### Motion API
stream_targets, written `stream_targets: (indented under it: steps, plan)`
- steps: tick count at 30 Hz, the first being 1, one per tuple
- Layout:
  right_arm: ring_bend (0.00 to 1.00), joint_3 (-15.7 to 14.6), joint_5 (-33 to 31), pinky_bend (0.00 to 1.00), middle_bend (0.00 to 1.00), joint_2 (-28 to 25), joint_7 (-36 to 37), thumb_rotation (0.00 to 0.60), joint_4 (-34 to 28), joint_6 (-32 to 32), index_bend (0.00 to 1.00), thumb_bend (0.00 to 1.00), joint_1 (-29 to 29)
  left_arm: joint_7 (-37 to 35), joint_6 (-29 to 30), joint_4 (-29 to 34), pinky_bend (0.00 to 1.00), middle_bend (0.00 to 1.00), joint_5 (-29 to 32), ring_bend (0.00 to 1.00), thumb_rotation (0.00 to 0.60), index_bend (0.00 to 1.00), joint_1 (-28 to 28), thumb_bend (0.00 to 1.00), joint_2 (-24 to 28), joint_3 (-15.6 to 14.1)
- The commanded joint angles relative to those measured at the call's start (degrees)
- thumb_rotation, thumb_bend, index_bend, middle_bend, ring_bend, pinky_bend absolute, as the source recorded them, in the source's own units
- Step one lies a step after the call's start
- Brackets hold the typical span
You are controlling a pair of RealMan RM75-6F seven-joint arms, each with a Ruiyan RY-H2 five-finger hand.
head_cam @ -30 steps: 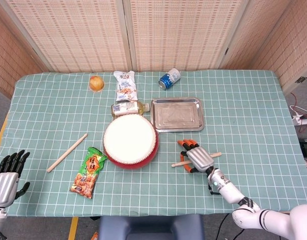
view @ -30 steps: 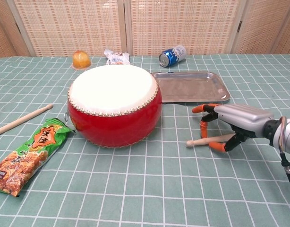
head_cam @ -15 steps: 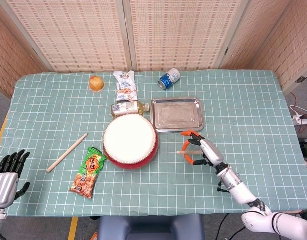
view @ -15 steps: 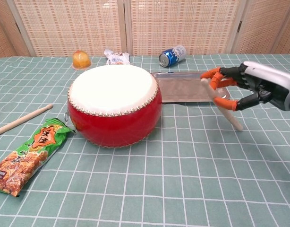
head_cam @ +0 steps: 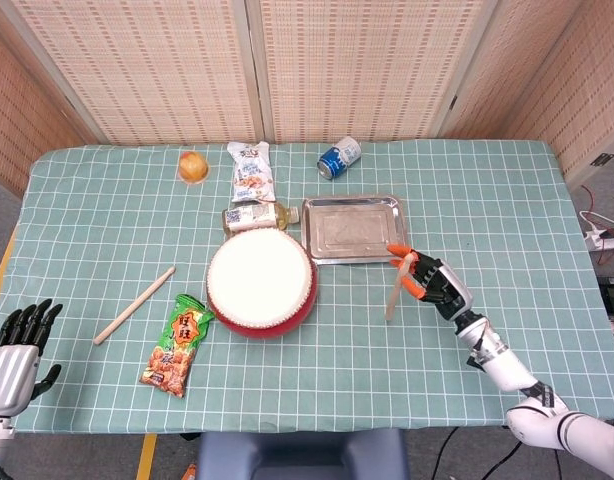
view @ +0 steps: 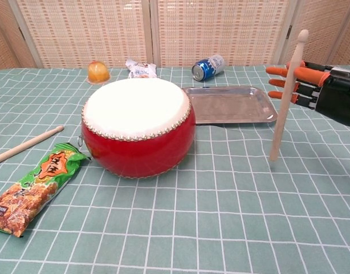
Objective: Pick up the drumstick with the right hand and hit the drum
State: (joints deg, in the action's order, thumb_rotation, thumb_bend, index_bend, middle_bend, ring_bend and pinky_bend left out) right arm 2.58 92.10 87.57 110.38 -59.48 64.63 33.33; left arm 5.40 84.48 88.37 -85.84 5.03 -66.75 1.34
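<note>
The right hand's orange-tipped fingers close on a drumstick, which stands nearly upright, its lower end down at the cloth, right of the drum and near the tray's front right corner; in the chest view the right hand is cut off by the frame edge, so the grip itself is hard to make out. The left hand sits by the table's front left corner, fingers extended and apart, holding nothing, and is partly cut off. There are two drumsticks: the second lies on the cloth left of the drum. One drum, one tray, one can, one green snack bag; a bottle behind the drum is hidden in the chest view.
</note>
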Motion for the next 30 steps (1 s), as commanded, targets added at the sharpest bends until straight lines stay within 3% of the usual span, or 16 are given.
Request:
stream_targets:
  steps: [1, 11, 20, 30]
  plan:
    - [0.12, -1.74, 1.41, 0.16, 0.20, 3.02, 9.15, 0.600, 7.18, -1.12, 0.56, 0.46, 1.98, 0.08, -0.19, 0.01, 0.02, 0.00, 0.07, 0.00, 0.600, 0.00, 0.06, 0.24, 0.00, -0.02]
    - [0.16, -3.33, 2.02, 0.20, 0.20, 7.05, 20.89, 0.600, 15.21, -0.30, 0.49, 0.46, 3.08, 0.45, -0.62, 0.39, 0.02, 0.00, -0.02, 0.00, 0.600, 0.00, 0.38, 0.24, 0.16, 0.00]
    - [0.24, -6.13, 4.07, 0.29, 0.25, 8.48, 25.30, 0.600, 20.82, 2.75, 0.35, 0.46, 2.81, 0.15, -0.84, 0.04, 0.02, 0.00, 0.05, 0.00, 0.600, 0.00, 0.27, 0.24, -0.06, -0.27]
    - [0.28, -9.24, 5.95, 0.35, 0.27, 9.49, 27.06, 0.600, 24.41, 4.66, 0.37, 0.41, 2.44, -0.04, -1.20, -0.28, 0.02, 0.00, 0.29, 0.00, 0.600, 0.00, 0.25, 0.24, -0.23, -0.42]
